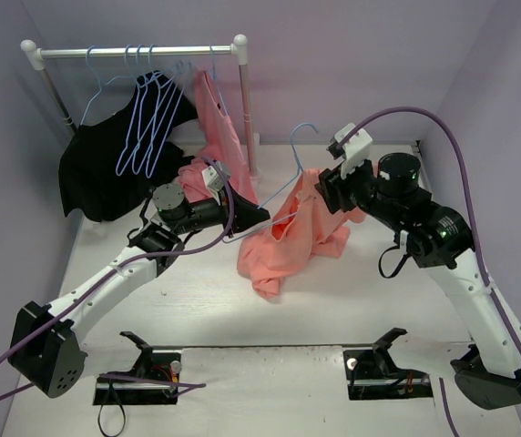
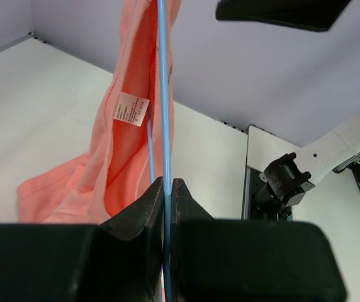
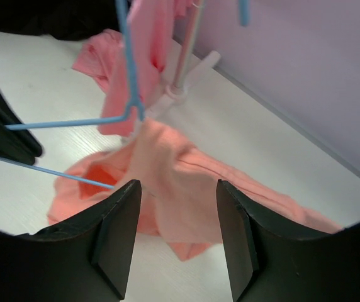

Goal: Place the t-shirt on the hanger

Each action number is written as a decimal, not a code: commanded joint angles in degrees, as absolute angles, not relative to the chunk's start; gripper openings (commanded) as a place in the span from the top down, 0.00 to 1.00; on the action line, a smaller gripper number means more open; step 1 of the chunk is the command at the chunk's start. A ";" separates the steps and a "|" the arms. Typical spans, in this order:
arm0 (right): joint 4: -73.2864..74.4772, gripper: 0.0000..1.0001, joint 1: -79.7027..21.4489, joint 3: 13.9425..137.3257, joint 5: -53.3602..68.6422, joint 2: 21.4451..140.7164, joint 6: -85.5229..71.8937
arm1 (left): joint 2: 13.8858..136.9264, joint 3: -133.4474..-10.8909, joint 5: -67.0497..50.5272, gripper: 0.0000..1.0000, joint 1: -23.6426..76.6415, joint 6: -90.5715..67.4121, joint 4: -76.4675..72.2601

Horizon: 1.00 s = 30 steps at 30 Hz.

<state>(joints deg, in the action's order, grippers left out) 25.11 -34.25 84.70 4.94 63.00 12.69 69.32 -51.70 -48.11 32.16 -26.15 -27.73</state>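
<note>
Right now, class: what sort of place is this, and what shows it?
Most likely a robotics lab test cell staged as a wardrobe corner: a left arm and right arm bolted to a white table, plain lilac walls, and a clothes rack with blue wire hangers.

only writing around is a small white tag sewn inside the pink t-shirt, left wrist view, few lines of tiny dark print on it, tilted, way too small and blurry to make out, no brand or number readable
</note>
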 commanded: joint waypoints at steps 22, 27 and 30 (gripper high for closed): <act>29.08 0.54 -24.43 89.28 28.50 71.04 28.85 | 66.55 -57.89 -55.19 1.00 31.64 -24.29 -30.22; 29.17 0.72 -24.51 88.63 30.28 72.39 29.96 | 66.97 -59.78 -57.03 1.00 31.64 -22.82 -26.85; 29.18 0.85 -24.49 88.33 31.41 72.60 30.30 | 67.25 -61.33 -57.29 1.00 31.64 -21.37 -24.35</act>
<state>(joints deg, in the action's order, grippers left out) 30.97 -24.59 88.57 27.40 71.60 29.88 69.10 -55.04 -54.37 31.66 -24.60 -20.87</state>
